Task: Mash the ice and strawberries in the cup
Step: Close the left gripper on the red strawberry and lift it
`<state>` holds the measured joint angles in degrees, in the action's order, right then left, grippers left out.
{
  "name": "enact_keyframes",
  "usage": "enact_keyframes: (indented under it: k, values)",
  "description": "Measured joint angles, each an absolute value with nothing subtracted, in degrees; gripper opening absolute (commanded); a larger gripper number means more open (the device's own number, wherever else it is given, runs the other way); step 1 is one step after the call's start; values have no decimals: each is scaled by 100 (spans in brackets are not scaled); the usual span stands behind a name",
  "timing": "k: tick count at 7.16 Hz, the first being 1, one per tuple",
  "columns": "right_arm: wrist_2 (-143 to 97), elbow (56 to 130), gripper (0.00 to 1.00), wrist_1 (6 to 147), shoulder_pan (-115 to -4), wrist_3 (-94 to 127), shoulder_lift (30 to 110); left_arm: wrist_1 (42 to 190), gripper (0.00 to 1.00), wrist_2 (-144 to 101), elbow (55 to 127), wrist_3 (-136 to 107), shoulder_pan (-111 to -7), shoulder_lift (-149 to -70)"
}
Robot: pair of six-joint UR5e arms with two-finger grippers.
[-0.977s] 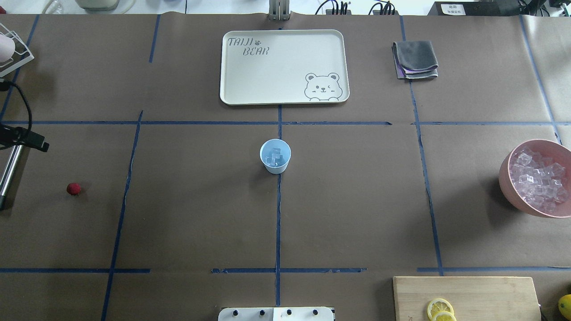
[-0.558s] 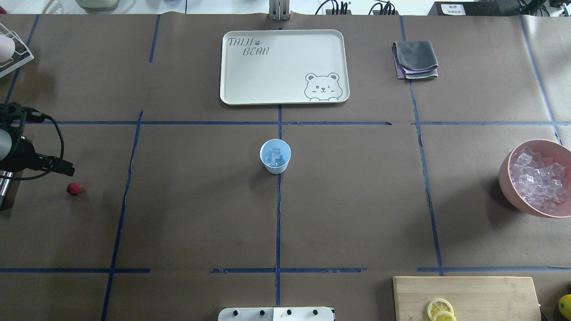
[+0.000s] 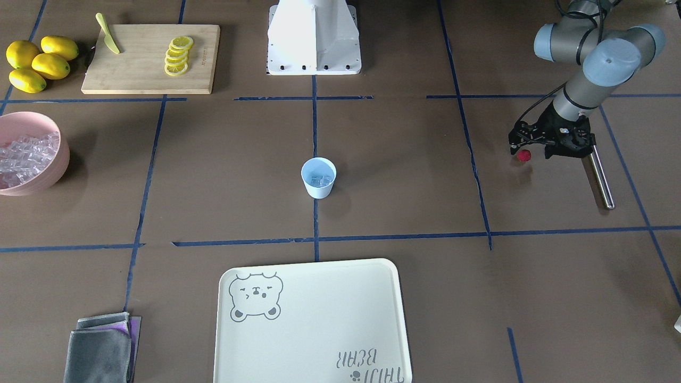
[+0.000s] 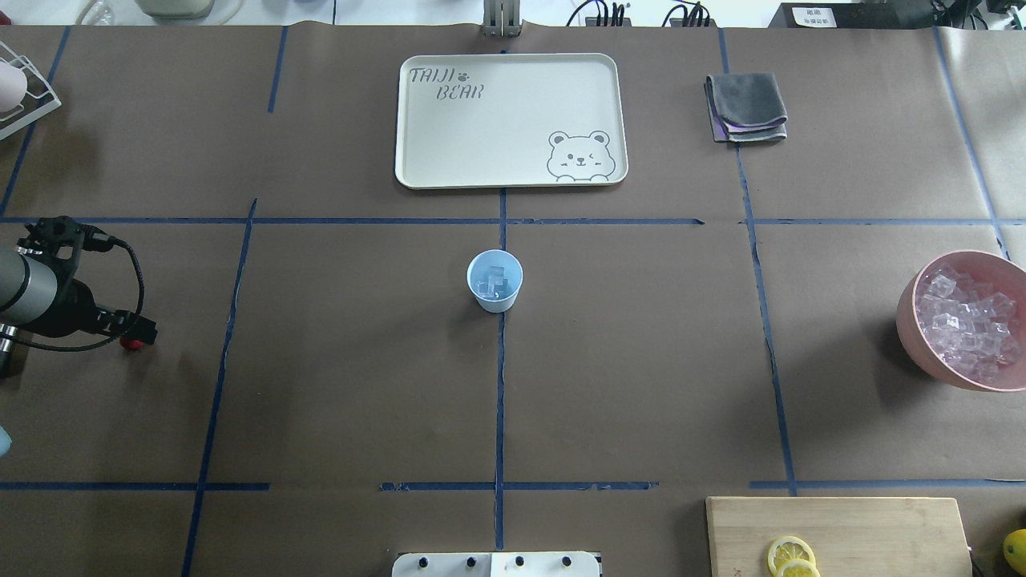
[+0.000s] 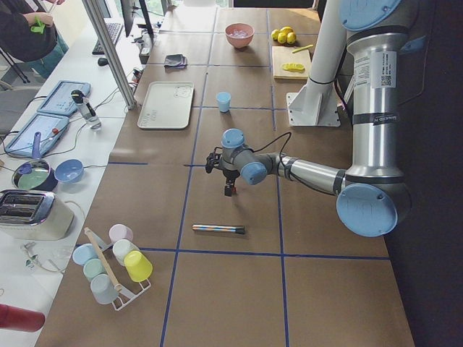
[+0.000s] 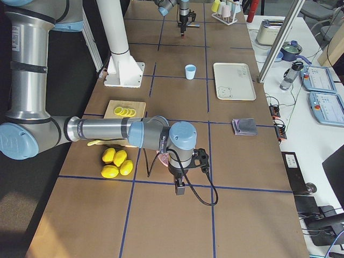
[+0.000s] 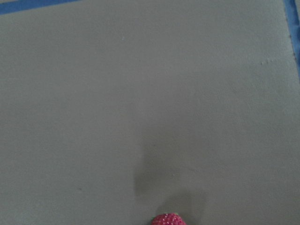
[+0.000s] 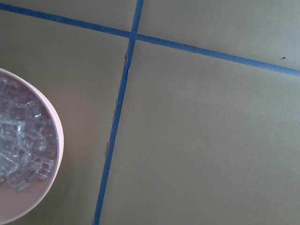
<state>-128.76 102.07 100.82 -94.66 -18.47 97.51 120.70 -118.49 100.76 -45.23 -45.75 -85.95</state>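
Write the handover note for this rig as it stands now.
Left gripper: low beside the small dark-red strawberry lying on the table; jaw state unclear.
Right gripper: over the table near the pink bowl of ice; jaw state unclear.
Small light-blue plastic cup: mid-table, clear ice cubes inside.
Done: ice in cup. To do: strawberry into cup, then mashing.

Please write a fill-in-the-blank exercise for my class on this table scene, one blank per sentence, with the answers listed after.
1. The light-blue cup in the middle holds clear cubes of ____.
2. The left gripper is close over a small red ____.
3. The lemon slices lie on a wooden cutting ____.

Missing words: ice; strawberry; board.
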Motion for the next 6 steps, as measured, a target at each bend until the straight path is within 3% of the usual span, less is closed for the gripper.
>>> enact_keyframes:
  k: [1,2,6]
  values:
    - [-12874,10227,99,10081,-9466,-1851,9769,12059,14,-11848,10061,-4530,-4558,-8595]
    - [-12872,10259,99,10081,-9466,-1853,9794,12051,5,-11848,10058,-4533,-4550,-8591]
    - [-12876,10354,99,10083,-9466,-1842,9866,12011,0,-11844,10400,-4486,-4587,-8581]
